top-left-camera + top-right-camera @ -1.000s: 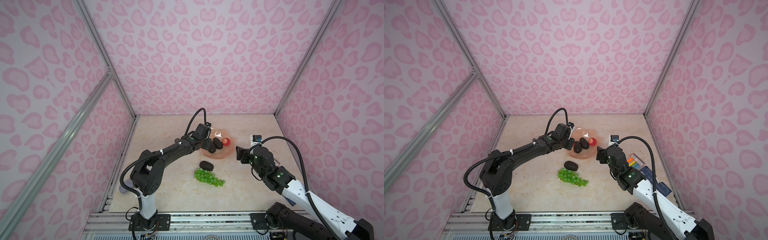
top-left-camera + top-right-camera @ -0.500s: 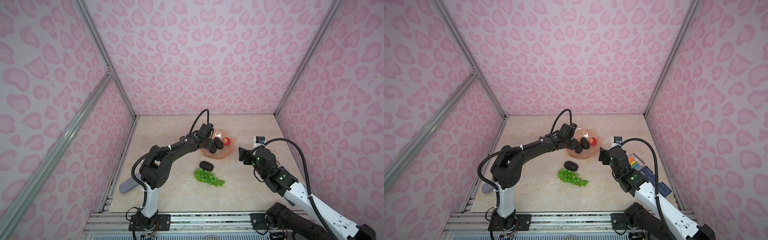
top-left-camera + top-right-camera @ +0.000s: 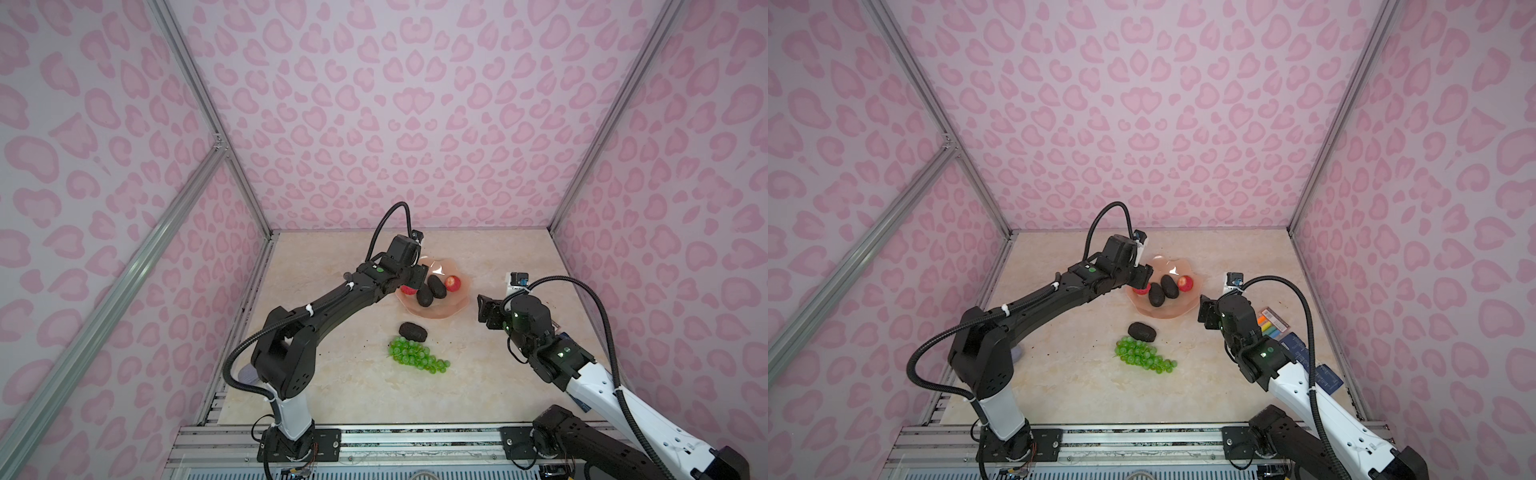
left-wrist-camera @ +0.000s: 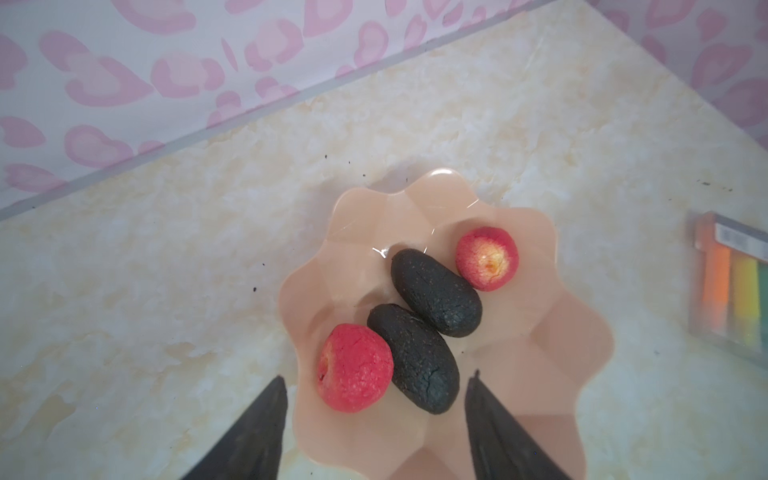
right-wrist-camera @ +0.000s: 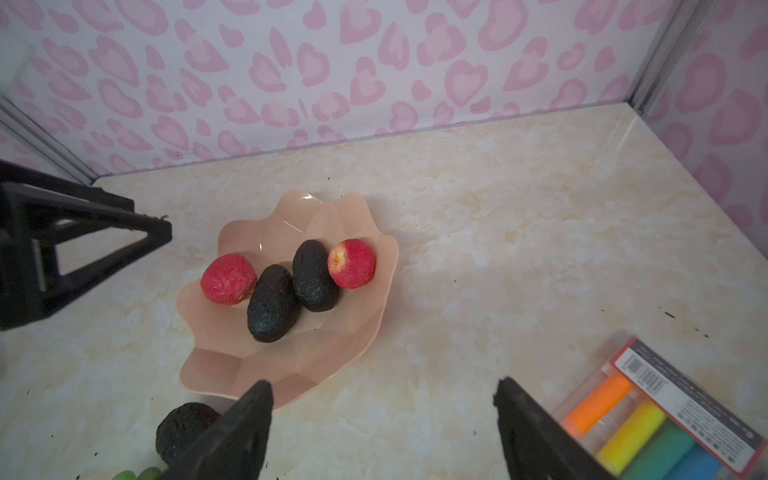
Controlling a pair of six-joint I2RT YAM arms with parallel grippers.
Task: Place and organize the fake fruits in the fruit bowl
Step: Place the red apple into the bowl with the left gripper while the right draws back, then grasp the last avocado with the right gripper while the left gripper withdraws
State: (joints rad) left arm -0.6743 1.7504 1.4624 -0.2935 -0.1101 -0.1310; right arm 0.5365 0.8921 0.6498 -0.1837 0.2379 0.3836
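A: Left tool hangs over the fruit bowl. Jaws are partly apart and hold nothing. The strawberry lies in the bowl by the rim, against an avocado.
B: So the release looks done. Best exit?
A: Sideways is fine now. The fingertips are already well above the rim, so a sideways pull shouldn't clip it or roll the strawberry out.
B: Right tool?
A: Wide open and empty, beside the bowl.
B: What remains?
A: The third avocado and the green grape bunch are on the surface, close together. The second avocado and the red-yellow fruit are already in. Probably avocado next and grapes last, since they're bulky.
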